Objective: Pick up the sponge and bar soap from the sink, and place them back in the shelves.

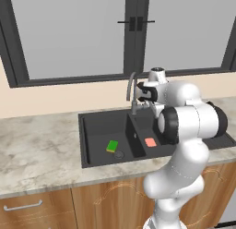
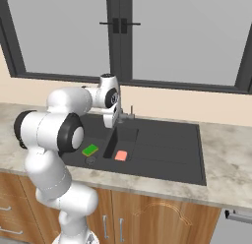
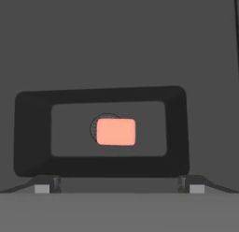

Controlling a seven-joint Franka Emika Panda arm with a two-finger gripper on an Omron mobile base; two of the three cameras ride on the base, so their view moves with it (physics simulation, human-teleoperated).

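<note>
The black double-basin sink (image 1: 84, 140) is set in the counter. A green sponge (image 1: 112, 146) lies in its left basin, near the drain. The pink bar soap (image 1: 150, 142) lies flat in the smaller right basin. In the hand view the bar soap (image 3: 115, 132) sits on that basin's drain, straight below me. My gripper (image 3: 119, 189) hangs open high above it, with nothing between its fingertips (image 3: 43, 189). From the right base view the gripper (image 2: 109, 123) points down over the basin with the soap (image 2: 121, 155), and the sponge (image 2: 90, 150) is to its left. The shelves are out of view.
A grey gooseneck faucet (image 1: 132, 90) rises at the sink's back rim, close beside my hand. A large dark-framed window (image 1: 73, 34) fills the wall behind. The marble counter (image 1: 37, 149) extends left and right of the sink, above wooden cabinets (image 1: 106, 205).
</note>
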